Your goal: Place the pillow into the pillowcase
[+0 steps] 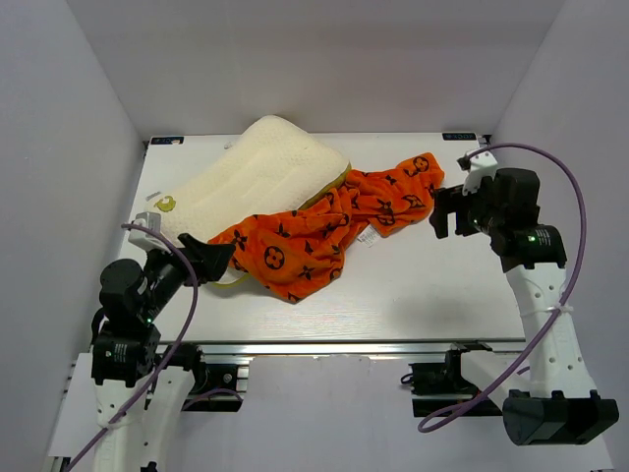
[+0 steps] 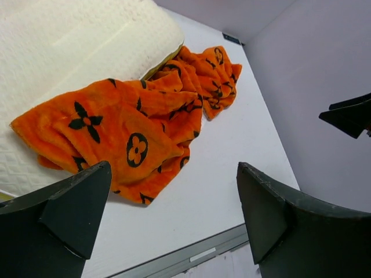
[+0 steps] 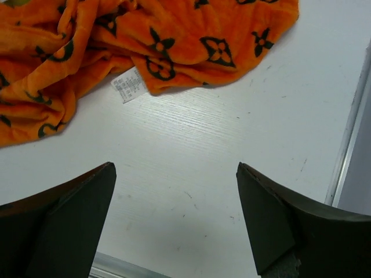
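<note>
The left fingers stand wide apart and hold nothing, near the pillowcase. The right fingers gape just as wide over bare desk. The pillowcase's white tag carries print too fine to read (the pillow bears a yellow mark). The pillowcase lies crumpled on the desk, partly over the pillow's near edge.

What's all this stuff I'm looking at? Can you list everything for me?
pillow: one, cream-white with a yellow mark, back left of the table
pillowcase: one, orange with black motifs, crumpled mid-table, overlapping the pillow's near edge
tag: one, white, at the pillowcase's edge
table: one, white, under everything
left claw: one, black, open, empty, by the pillow's near left end
right claw: one, black, open, empty, beside the pillowcase's right end
</note>
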Robot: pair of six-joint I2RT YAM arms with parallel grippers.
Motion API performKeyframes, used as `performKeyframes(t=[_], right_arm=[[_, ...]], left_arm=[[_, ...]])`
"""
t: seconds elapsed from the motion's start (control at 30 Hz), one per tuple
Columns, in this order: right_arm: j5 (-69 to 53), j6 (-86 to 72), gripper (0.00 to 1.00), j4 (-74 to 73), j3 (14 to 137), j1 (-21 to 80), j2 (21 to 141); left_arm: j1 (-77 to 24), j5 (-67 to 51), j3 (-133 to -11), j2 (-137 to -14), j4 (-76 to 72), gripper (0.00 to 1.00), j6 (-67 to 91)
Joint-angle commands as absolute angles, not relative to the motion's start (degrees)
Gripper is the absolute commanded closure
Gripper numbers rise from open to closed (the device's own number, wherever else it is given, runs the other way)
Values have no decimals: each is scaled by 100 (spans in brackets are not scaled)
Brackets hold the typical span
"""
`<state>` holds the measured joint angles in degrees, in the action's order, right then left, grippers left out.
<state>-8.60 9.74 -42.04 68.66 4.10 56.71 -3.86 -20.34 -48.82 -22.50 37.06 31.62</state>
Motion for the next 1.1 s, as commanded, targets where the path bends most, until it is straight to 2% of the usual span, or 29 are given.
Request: performKeyframes(t=[0.0,0.03,0.13,0.23,0.27,0.3,0.33,0.37,0.4,0.43,0.47,0.5,0.53,0.63,0.77,0.9,1.07], right_arm=[[-1614,1527,11,-4245,6689,387,5617],[-2348,2417,11,-4280,6628,387,5573],[-3502,3399,11,-4404,6311,404,5371],[-3971,3709,10,-4193,6161,501,5309],[-4147,3918,11,-4175,6179,527,5335],[-4436,4207,11,-4384,6214,545,5405],[-4699,4201,11,-4351,6196,554,5440],[-4772,4036,11,-4185,6161,580,5467],[-4772,3747,11,-3914,6135,763,5571],[-4477,3570,10,-3772,6161,930,5642],[-4195,3386,11,-3623,6205,1114,5721],[-3879,2984,11,-3351,6240,1473,5870],[-3511,2823,11,-3253,6275,1598,5949],[-3375,2419,11,-3042,6293,1793,6091],[-3314,2399,10,-3059,6118,1828,6003],[-3217,2470,11,-2971,5968,1828,5985],[-3304,2601,11,-2971,6108,1828,6239]], left_arm=[[-360,-2197,-5124,-2417,3850,2,2927],[-352,-2206,-5124,-2443,3841,3,2909],[-352,-2329,-5019,-2496,3762,12,2918],[-352,-2426,-4931,-2566,3735,30,2944],[-352,-2461,-4922,-2584,3735,38,2953],[-352,-2496,-4904,-2627,3718,65,2953],[-352,-2557,-4869,-2663,3639,79,2944],[-352,-2610,-4860,-2707,3613,88,2927],[-352,-2732,-4860,-2751,3578,93,2909],[-352,-2812,-4860,-2908,3560,91,2866],[-352,-2865,-4895,-2996,3568,85,2813],[-352,-2944,-4896,-3093,3577,58,2769],[-352,-2997,-4904,-3276,3577,46,2655],[-352,-3085,-4887,-3576,3559,25,2366],[-605,-2603,-5062,-4374,3595,19,1978],[-922,-1891,-5334,-5392,3402,18,1574],[-1914,-486,-6124,-6730,3120,18,959]])
